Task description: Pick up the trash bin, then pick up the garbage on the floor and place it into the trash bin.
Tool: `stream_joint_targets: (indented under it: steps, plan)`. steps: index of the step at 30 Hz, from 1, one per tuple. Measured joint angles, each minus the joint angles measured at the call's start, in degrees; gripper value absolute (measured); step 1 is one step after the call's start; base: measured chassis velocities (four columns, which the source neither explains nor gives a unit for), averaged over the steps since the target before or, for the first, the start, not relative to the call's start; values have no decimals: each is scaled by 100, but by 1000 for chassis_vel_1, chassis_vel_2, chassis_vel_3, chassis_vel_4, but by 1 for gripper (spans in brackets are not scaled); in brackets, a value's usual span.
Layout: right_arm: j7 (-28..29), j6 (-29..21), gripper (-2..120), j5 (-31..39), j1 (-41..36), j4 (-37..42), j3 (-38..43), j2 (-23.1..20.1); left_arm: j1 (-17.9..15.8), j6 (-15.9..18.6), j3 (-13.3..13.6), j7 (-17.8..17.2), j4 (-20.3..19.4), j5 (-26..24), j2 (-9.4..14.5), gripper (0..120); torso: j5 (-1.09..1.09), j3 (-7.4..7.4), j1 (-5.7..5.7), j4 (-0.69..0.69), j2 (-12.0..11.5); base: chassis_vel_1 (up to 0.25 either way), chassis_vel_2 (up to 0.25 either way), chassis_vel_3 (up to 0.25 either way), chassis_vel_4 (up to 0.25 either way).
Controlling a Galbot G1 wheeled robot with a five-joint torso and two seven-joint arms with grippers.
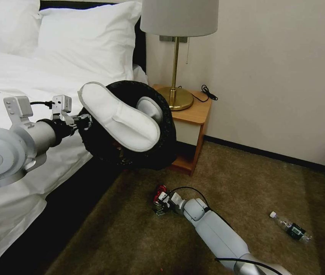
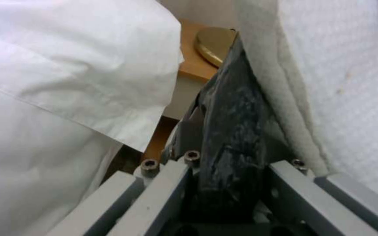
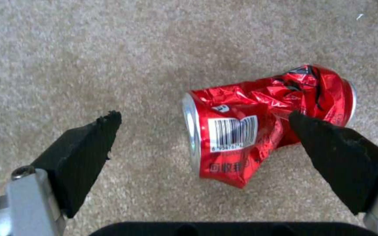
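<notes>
Red can (image 3: 267, 124) between wide-spread jaws.

Head camera looks forward and down from above, taking in the bed (image 1: 13, 76), nightstand (image 1: 193, 114) and carpet (image 1: 246, 183) at mid range, with both arms reaching in. Left wrist camera sits right behind its tool (image 2: 224, 183), very close on the bin (image 2: 233, 124) rim and a slipper (image 2: 338, 82), facing the nightstand and lamp base (image 2: 213, 42) that the head view shares. Right wrist camera points at a slant down at the carpet, close over the can (image 3: 259, 124), which the head view sees small by the right tool (image 1: 158, 204).
</notes>
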Motion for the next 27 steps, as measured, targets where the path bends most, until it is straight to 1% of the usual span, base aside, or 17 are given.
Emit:
stream_joint_targets:
  steps: [4, 6, 7, 12, 13, 14, 15, 20, 21, 22, 23, 25, 26, 27]
  plan:
    - [28, -53, 98, 61, 2, -18, -2, 24, -1, -4, -12, 1, 0, -4, 16, 1, 0, 0, 0, 0, 0, 0, 0, 0, 0]
    - [37, -63, 94, 57, 4, -45, -5, 41, -1, -10, -14, 2, -6, -5, 25, 1, 0, 0, 0, 0, 0, 0, 0, 0, 0]
    - [42, -64, 90, 42, 8, -74, -5, 55, 1, -15, -16, 2, -16, -6, 31, 1, 0, 0, 0, 1, 0, 0, 0, 0, 0]
    - [59, -56, 85, -57, 18, -186, 39, 120, 14, -23, -27, 2, -58, -27, 70, 1, 0, 0, 0, 0, 0, 0, 0, 0, 0]
    - [83, -48, 82, -94, 34, -240, 55, 156, 14, -28, -38, 0, -69, -41, 89, 1, 0, 0, 0, 0, 0, 0, 0, 0, 0]
    - [83, -48, 82, -94, 34, -240, 55, 156, 14, -28, -38, 0, -69, -41, 89, 1, 0, 0, 0, 0, 0, 0, 0, 0, 0]
    - [101, -19, 77, -153, 58, -308, 88, 197, 14, -38, -50, -3, -77, -57, 106, 1, 0, 0, 0, 0, 0, 0, 0, 0, 0]
    - [165, 40, 71, -299, 94, -438, 181, 253, 24, -48, -57, -11, -108, -73, 121, 1, 0, 0, 0, 0, 0, 0, 0, 0, 0]
    - [190, 46, 68, -310, 101, -459, 200, 266, 24, -54, -58, -11, -108, -73, 121, 1, 0, 0, 0, 0, 0, 0, 0, 0, 0]
    - [211, 51, 62, -330, 110, -479, 217, 283, 21, -59, -53, -11, -104, -71, 115, 1, 0, 0, 0, 0, 0, 0, 0, 0, 0]
    - [211, 51, 62, -330, 110, -479, 217, 283, 21, -59, -53, -11, -104, -71, 115, 1, 0, 0, 0, 0, 0, 0, 0, 0, 0]
    - [259, 55, 54, -361, 129, -537, 245, 348, 6, -63, -32, -11, -102, -67, 100, 1, 0, 0, 0, 0, 0, 0, 0, 0, 0]
    - [259, 55, 54, -361, 129, -537, 245, 348, 6, -63, -32, -11, -102, -67, 100, 1, 0, 0, 0, 0, 0, 0, 0, 0, 0]
    - [327, 57, 47, -387, 135, -575, 260, 390, 7, -64, -31, -9, -101, -63, 100, 1, 0, 0, 0, 0, 0, 0, 0, 0, 0]
